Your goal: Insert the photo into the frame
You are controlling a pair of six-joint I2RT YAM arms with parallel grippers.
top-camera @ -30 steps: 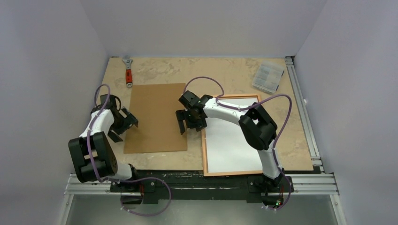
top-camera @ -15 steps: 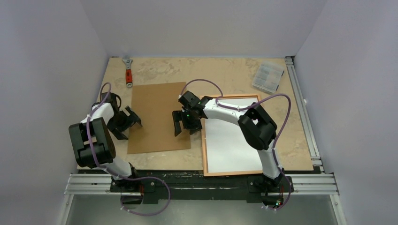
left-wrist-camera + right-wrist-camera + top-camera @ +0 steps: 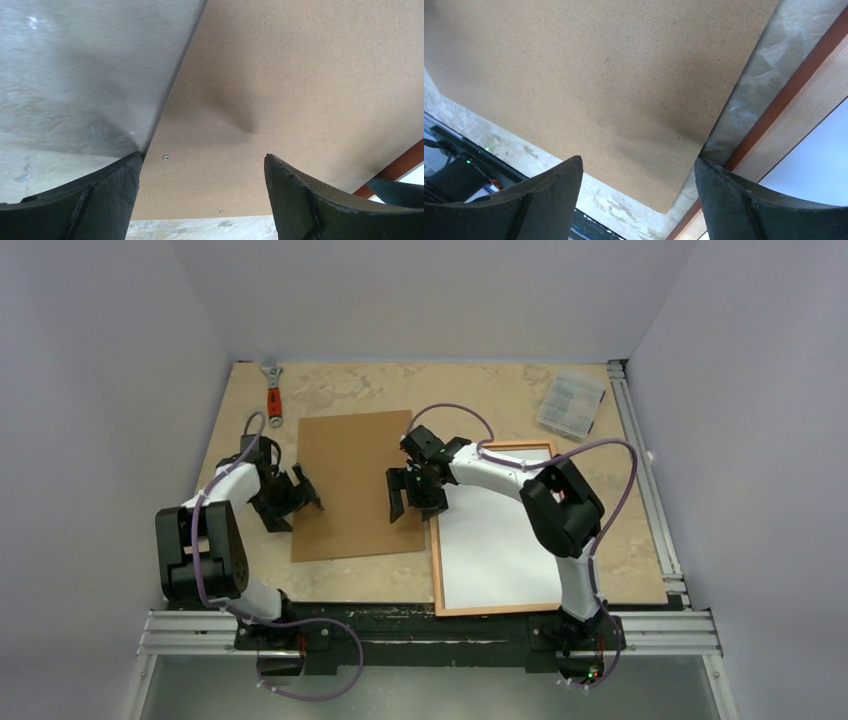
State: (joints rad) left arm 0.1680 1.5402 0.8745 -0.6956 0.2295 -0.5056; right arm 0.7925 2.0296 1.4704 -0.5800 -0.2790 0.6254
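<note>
The photo (image 3: 355, 485) lies flat on the surface (image 3: 480, 400) with its plain brown back up, at 9 o'clock from the frame (image 3: 500, 609). It sits slightly askew to the frame. The right wrist view shows a narrow strip of bare surface between the photo's edge and the frame's orange-brown rail, so they are near but not touching.

My left hand (image 3: 297, 505) is at the photo's 9 o'clock edge and my right hand (image 3: 412, 508) at its 3 o'clock edge. Both are spread wide and hold the board between them by its side edges, moving it toward the frame. In each wrist view I see the brown board between the fingers.

As I read it, the step is to take the sheet by its two sides and bring it over the frame. A flat sheet gives little to pinch, so I keep the board between my hands at its two edges as it moves. I would lift both sides evenly so it doesn't bow, and square it to the frame before lowering. The fit looks close, so I would seat one corner first and let the rest settle.

There is open room toward 12 o'clock. The wrench (image 3: 272, 395) lies at 11 o'clock from the photo and the clear plastic box (image 3: 572, 405) at 1 o'clock from the frame, both well off the path. The near edge of the surface at 6 o'clock is the side I'd watch.
</note>
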